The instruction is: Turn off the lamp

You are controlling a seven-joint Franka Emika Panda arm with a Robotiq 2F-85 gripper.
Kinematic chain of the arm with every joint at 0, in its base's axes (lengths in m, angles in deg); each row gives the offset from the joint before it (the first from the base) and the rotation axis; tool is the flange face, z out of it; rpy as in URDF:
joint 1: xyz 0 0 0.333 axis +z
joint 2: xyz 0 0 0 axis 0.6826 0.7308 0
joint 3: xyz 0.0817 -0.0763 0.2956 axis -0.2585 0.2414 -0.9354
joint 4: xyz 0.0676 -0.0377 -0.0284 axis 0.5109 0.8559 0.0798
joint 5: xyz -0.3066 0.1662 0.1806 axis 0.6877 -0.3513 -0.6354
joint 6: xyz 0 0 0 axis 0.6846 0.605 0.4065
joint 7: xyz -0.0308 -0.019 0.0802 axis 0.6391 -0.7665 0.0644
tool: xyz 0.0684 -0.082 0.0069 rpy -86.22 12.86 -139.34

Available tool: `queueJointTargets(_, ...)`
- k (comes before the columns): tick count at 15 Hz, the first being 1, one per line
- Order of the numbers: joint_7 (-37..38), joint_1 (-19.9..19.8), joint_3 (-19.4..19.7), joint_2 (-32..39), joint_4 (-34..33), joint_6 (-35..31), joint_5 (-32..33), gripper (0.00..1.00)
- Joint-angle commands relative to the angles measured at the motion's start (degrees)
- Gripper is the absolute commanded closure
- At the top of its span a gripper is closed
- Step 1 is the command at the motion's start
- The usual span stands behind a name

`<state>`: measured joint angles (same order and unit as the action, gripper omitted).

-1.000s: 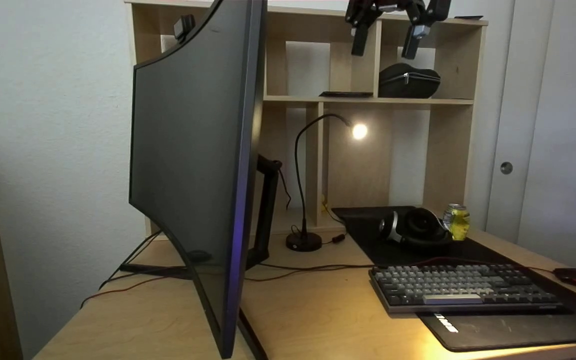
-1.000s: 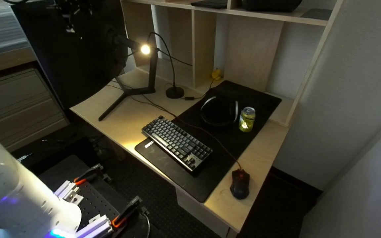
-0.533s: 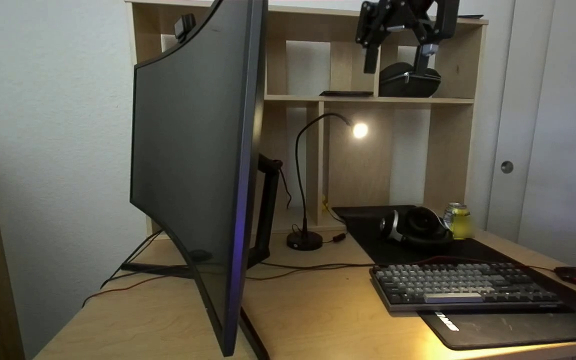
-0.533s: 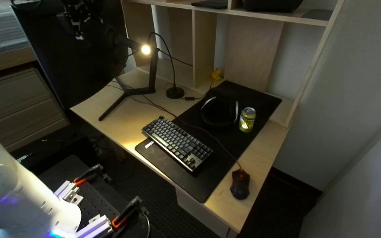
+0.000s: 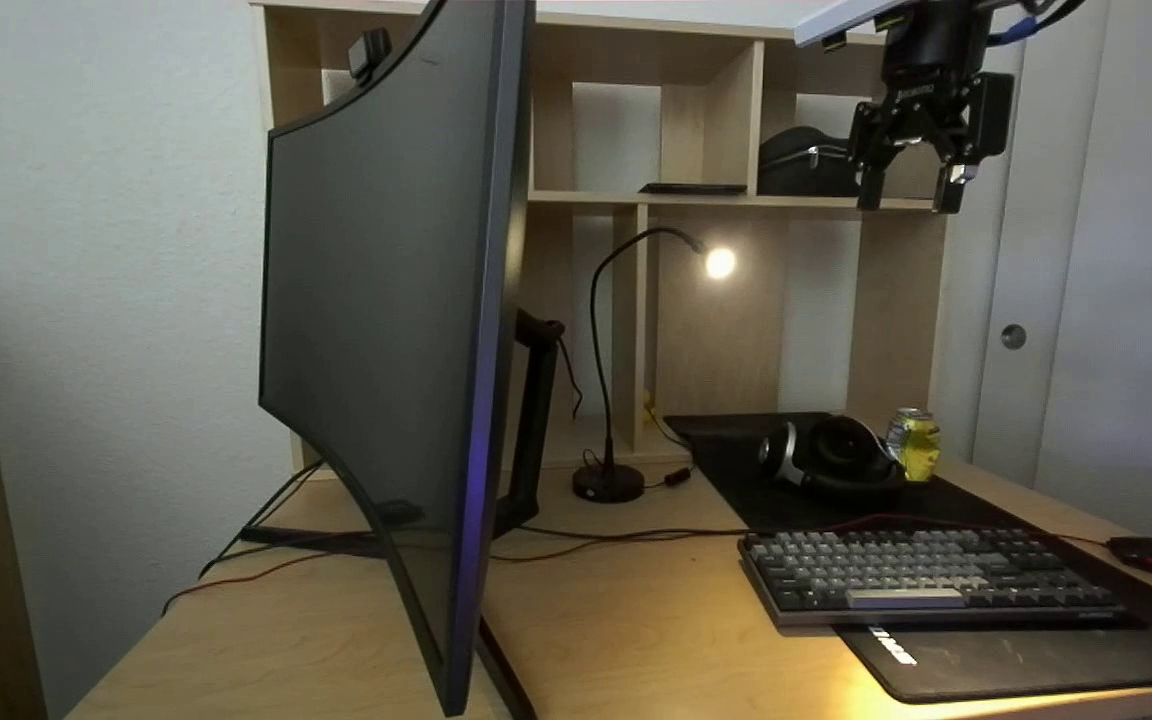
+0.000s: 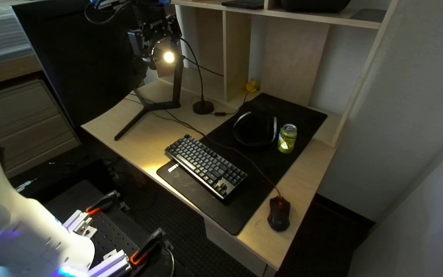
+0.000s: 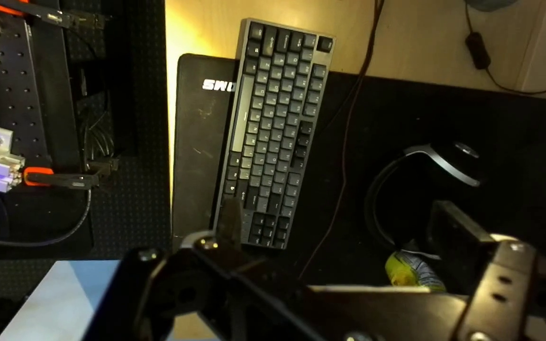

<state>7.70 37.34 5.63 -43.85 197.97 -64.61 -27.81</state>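
The slim black lamp stands on the desk behind the monitor, its gooseneck arched and its small head lit. In an exterior view its base and glowing head also show. A small black inline piece sits on the cord beside the base. In the wrist view this piece is at the upper right, and only the edge of the lamp base shows. My gripper is open and empty, pointing down, high above the desk. In an exterior view my gripper overlaps the lamp head.
A large curved monitor stands upright on the desk. A keyboard, headphones and a yellow can are on the black mat, with a mouse beside it. A wooden shelf unit holding a black case rises behind.
My gripper has moved right and down in both exterior views, and more of it and the wrist now shows. It stays open. The lamp has not moved and stays lit.
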Motion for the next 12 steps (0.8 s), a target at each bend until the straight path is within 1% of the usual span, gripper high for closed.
queueJointTargets(1, -0.7, 2.2, -0.8, -2.4, 2.5, -0.6, 0.4, 0.00)
queueJointTargets(2, -3.0, 3.6, -1.0, -1.8, 2.9, -0.4, -0.4, 0.00)
queueJointTargets(3, -6.0, 4.4, -0.3, 1.1, 2.3, -1.1, -1.2, 0.00)
queueJointTargets(4, -5.9, 3.9, 0.6, 6.1, -0.2, -0.3, -2.4, 0.00)
queueJointTargets(5, -6.8, 3.7, 1.2, 9.5, -1.8, -0.9, -2.9, 0.00)
queueJointTargets(7, -5.0, 2.4, 2.5, 16.0, -6.6, -1.4, -3.0, 0.00)
queueJointTargets(8, -6.3, 2.6, 3.8, 19.2, -9.3, -1.6, -4.2, 0.00)
queueJointTargets(11, -6.5, 3.1, 6.4, 29.0, -20.0, 0.9, -6.7, 0.00)
queueJointTargets(12, -5.3, 3.8, 6.5, 22.7, -12.0, -1.9, -5.0, 0.00)
